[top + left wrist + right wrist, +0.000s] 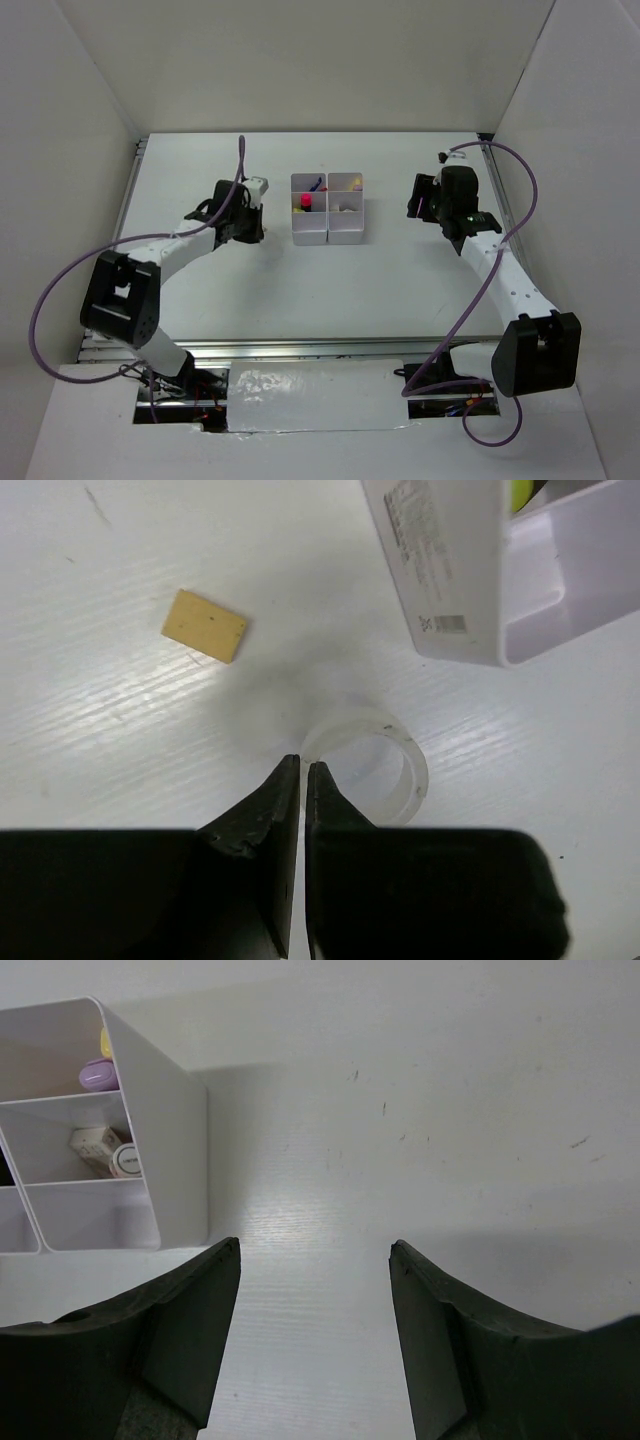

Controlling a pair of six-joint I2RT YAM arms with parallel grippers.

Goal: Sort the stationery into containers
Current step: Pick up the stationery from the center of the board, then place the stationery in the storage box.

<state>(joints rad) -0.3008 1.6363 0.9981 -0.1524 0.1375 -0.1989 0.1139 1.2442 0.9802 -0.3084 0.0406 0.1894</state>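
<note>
The white containers block stands at the table's middle, with a pink-black highlighter in a left cell. My left gripper is just left of the block. In the left wrist view its jaws are closed on the near wall of the clear tape ring, low over the table. A tan eraser lies flat beyond it to the left. The block's corner is at the upper right. My right gripper is open and empty to the right of the block. A lilac tube shows in one cell.
White walls close in the table on the left, back and right. A pale yellow stick and a small white item sit in the block's cells. The table's near edge has a metal rail.
</note>
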